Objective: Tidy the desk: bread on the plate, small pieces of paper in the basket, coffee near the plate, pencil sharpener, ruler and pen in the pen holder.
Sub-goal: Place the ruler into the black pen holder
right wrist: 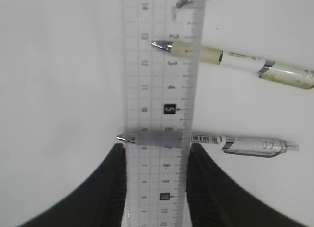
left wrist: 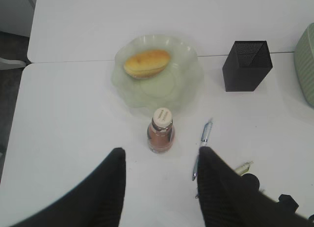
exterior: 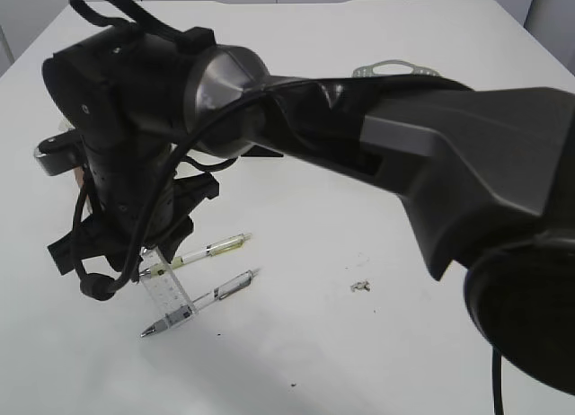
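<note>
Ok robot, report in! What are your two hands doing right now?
Right gripper shut on the clear plastic ruler. Left gripper open, empty, above the brown coffee bottle. Two pens lie under the ruler.

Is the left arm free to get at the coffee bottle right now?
Probably yes: the left pincer is open and empty, with the coffee bottle just ahead and nothing between them.

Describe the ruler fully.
The ruler is a clear plastic strip printed with a grid, tick marks and black number boxes. The right hand is shut on its edges, fingers on both sides. In the exterior view it slants down from the hand to the table. Seen through it are the grey-grip pen and the yellow-grip pen.
</note>
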Tool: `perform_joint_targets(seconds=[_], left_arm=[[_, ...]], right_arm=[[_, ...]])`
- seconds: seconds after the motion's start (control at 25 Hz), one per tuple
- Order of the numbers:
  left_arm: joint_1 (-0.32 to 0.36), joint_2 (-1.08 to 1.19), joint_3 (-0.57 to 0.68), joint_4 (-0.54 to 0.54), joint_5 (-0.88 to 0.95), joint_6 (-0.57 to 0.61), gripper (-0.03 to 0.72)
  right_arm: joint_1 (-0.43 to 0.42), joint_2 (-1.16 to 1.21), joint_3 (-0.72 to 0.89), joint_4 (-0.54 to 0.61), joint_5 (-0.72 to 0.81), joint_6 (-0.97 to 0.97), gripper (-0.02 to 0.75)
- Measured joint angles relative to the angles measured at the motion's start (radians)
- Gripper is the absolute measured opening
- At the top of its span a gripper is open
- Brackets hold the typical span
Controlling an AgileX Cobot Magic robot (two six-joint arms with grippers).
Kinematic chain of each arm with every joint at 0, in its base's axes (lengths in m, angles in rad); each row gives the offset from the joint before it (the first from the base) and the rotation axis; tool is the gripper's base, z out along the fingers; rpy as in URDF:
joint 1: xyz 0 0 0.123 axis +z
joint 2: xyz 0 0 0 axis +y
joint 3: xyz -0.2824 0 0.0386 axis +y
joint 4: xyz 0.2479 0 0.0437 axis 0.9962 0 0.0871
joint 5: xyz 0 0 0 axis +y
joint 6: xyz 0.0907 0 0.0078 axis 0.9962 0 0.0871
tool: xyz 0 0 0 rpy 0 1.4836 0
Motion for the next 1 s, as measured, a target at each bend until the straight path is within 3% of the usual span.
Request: perform_joint_targets(seconds=[0.56,0.84,1.0], left_arm=[[0.000,0.000,0.000,-0.002,0.000,0.000,0.347],[0.000,0.004,0.000,-0.002,0.000,0.000,0.343],[0.000,0.015,0.000,-0.002,0.000,0.000,0.343]], right_arm=[[0.035,-0.190,0.062,-0.119,-0.023,-0.073,0.259],[0.035,-0.347,0.314,-0.236,-0.314,-0.068,0.259],[0.035,-0.451,0.480,-0.415,-0.530,0.031,0.259]])
